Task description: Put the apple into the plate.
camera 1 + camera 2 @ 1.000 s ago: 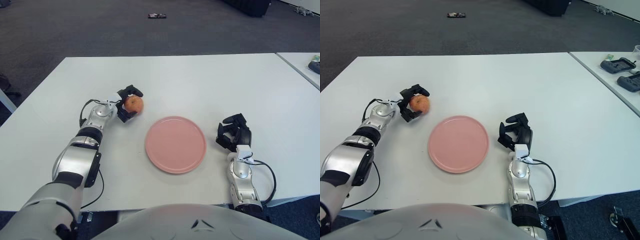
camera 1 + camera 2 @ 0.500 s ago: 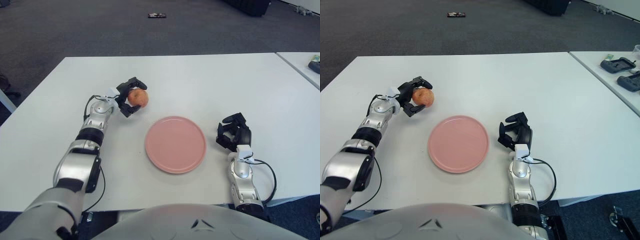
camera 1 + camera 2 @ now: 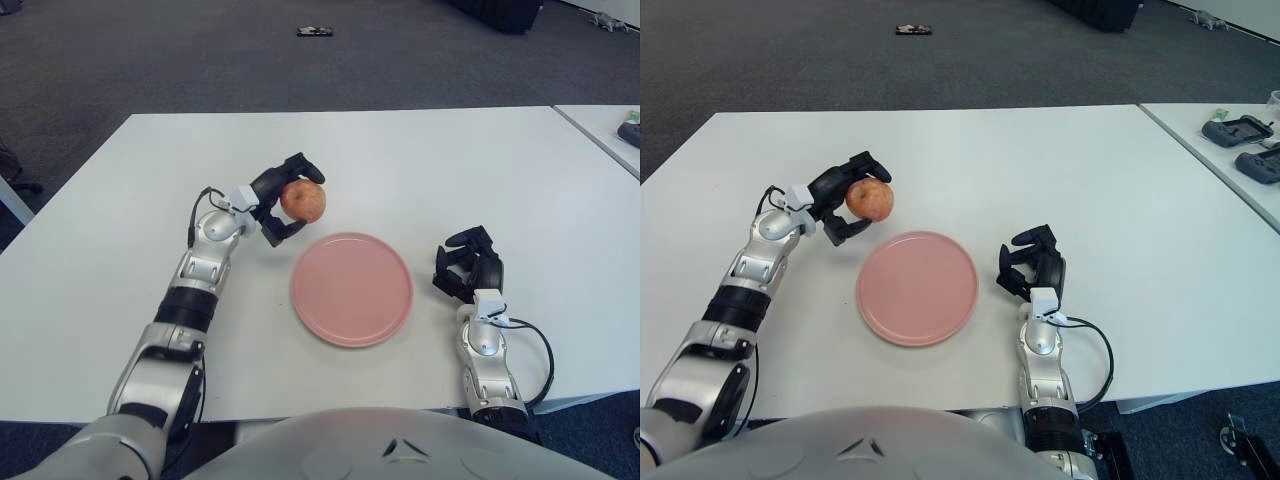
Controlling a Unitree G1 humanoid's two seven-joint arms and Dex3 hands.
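Bottom edge of frame: robot's grey torso, curved, cropped. Lower right: right hand just right of the plate, black fingers curled in, nothing in them; forearm with a black cable looping beside it runs down toward the table's near edge. Centre: pink round plate flat on the white table, nothing on it. Left: left arm runs from the lower-left corner up toward centre. Left hand sits just up-left of the plate's rim, fingers wrapped over and under the apple, pinching it. Apple is orange-red, held in that grip, raised clear of the tabletop, above-left of the plate and not over it. Far right edge: second white table with two dark handheld devices on it. Top of frame: dark grey carpet beyond the table, small dark object lying on it top-centre, black bulk at the top right.
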